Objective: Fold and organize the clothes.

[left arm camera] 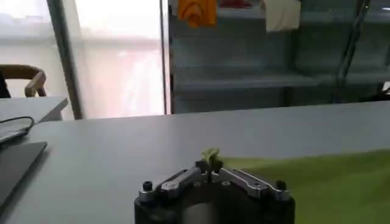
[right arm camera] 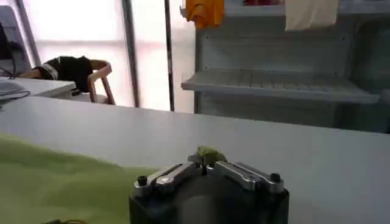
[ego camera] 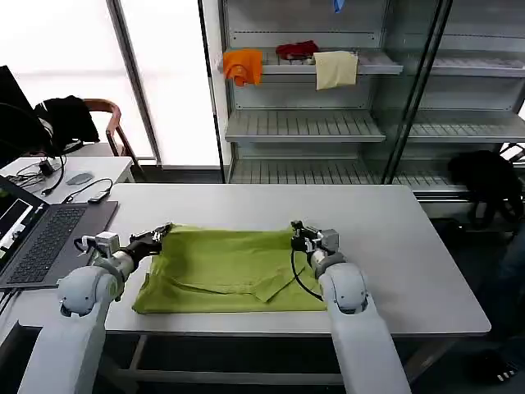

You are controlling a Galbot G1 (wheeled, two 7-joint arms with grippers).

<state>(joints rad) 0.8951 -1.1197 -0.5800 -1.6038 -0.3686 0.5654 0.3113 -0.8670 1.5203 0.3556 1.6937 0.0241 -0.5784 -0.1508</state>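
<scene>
Both pincers pinch the green T-shirt [ego camera: 221,271] tight: the left gripper [ego camera: 164,231] holds one far corner, the right gripper [ego camera: 296,231] the other. Its near part lies on the white table [ego camera: 394,246], its far edge held up above it.

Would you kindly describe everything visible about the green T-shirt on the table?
The T-shirt is lime yellow-green, soft cotton by its look, lying partly folded and wrinkled with its near part on the grey table. The left end effector pinches its far left corner; the right end effector pinches its far right corner. No lettering shows.
</scene>
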